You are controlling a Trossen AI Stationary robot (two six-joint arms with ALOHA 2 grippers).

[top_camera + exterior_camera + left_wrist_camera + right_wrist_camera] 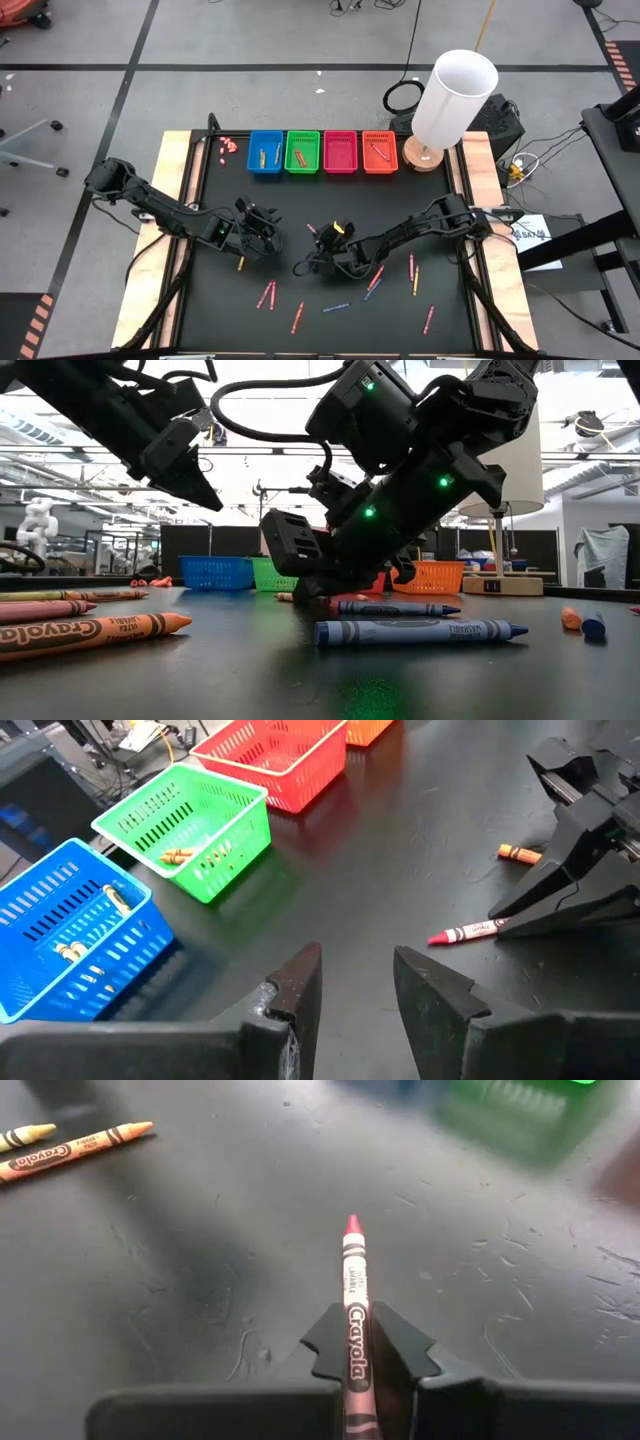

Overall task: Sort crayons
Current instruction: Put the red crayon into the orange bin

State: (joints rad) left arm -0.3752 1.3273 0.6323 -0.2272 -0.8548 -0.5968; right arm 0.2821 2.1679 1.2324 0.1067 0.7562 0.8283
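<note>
Right gripper (352,1370): low over the middle of the table, fingers pinched on a red crayon (352,1305); the 2 dark finger pads meet the stick near its blunt end.
Red crayon: a thin paper-wrapped cylinder with printed lettering and a cone tip; its long axis runs straight out ahead of the fingers, tip pointing away from the wrist and toward the baskets. In the left wrist view it lies flat on the table (470,931), with the right gripper's finger over its blunt end.
Left gripper (355,985): raised above the table's left half, its 2 angular dark fingers apart with nothing between them.
Table (205,300): matte black top, scuffed with fine pale scratches, pale wooden edges.
Baskets: 4 small rectangular slotted plastic ones in a row along the far edge: blue basket (265,152), green basket (302,152), pink basket (340,152), orange basket (379,152).
In the baskets: yellowish sticks in the blue one, 2 orange sticks in the green one, as the left wrist view shows.
Loose crayons: scattered across the near half, lying flat at mixed angles. A blue crayon (420,631) lies crosswise in the low view, tip to the picture's right; an orange crayon (90,636) lies near the camera, tip also to the right.
Lamp (452,95): smooth white cylindrical shade on a round wooden base, at the far right corner.
</note>
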